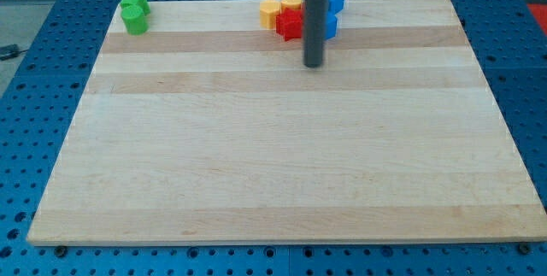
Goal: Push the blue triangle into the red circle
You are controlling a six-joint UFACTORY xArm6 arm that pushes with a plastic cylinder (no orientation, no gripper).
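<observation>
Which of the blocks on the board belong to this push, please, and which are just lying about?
Job in hand:
- blue blocks, partly hidden by the rod, shapes unclear
- red block
- my tip, just below the cluster

Lying about:
- yellow blocks, touching the red one
- green blocks, far corner at the view's left

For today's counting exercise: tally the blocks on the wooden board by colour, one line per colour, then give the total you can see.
Green blocks: 2
Yellow blocks: 2
Red blocks: 1
Blue blocks: 2
Total: 7, though the rod hides part of the cluster, so more may sit behind it. My tip is moving just below that cluster.
</observation>
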